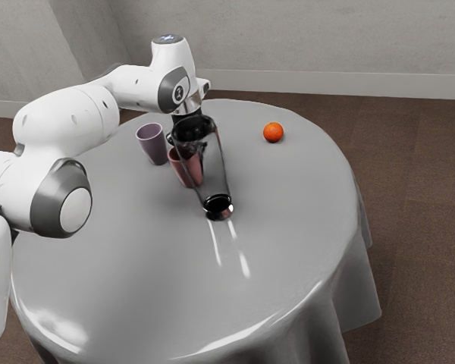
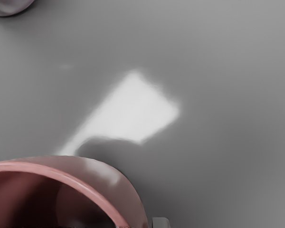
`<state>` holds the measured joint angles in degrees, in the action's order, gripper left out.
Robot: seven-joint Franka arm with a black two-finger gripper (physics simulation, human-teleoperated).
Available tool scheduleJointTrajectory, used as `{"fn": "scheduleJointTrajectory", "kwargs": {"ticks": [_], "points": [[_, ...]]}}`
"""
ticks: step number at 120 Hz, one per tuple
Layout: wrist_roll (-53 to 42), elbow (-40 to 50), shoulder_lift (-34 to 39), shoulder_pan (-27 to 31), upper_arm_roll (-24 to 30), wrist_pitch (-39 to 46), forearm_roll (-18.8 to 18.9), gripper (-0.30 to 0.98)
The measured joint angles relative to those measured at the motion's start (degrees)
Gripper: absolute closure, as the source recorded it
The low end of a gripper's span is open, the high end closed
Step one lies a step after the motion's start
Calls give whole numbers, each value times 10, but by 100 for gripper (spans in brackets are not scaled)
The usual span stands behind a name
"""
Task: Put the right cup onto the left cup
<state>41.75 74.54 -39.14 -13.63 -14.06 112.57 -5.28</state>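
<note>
Pink cup found under the pincer, its move onto the mauve cup yet to be made

The pink cup (image 1: 183,171) is taken to be the right cup of the task, since it is set on the exterior view's right of the mauve cup (image 1: 152,144). Its mouth is turned upward, and the pincer (image 1: 185,142) is placed over it, presumably so that its wall can be gripped from above and the mouth of the mauve cup reached by a lift and a short sideways carry. How far the pincer is opened, and whether the pink cup is gripped, cannot be told; nor can it be told whether the cup is borne by the bench (image 1: 136,262). The mauve cup is stood upright near the pink cup, ready to be used as the base. If the pink cup were lowered off centre, the mauve cup might be tipped.

By the exterior view, a tall glass (image 1: 215,173) is revealed in front of the pink cup, through which part of that cup and the pincer is seen; room should be left for it during the carry. An orange (image 1: 273,132) is also shown, well apart from the pink cup. By the wrist view, the pink cup's hollow inside is disclosed, along with a bright patch (image 2: 133,109) cast on the bench beside it
</note>
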Motion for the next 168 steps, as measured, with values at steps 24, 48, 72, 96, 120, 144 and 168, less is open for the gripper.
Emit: {"fn": "scheduleJointTrajectory", "kwargs": {"ticks": [24, 48, 72, 96, 120, 144, 168], "points": [[4, 0, 2, 0, -1, -3, 1, 77], [7, 2, 39, 0, -6, -29, 6, 78], [9, -31, 75, 32, -11, -81, 29, 78], [8, -154, 24, 60, -9, -145, 46, 78], [5, -266, -34, 74, -12, -194, 56, 78], [1, -344, -88, 94, -12, -220, 58, 78], [-4, -410, -131, 110, -12, -236, 56, 79]]}}
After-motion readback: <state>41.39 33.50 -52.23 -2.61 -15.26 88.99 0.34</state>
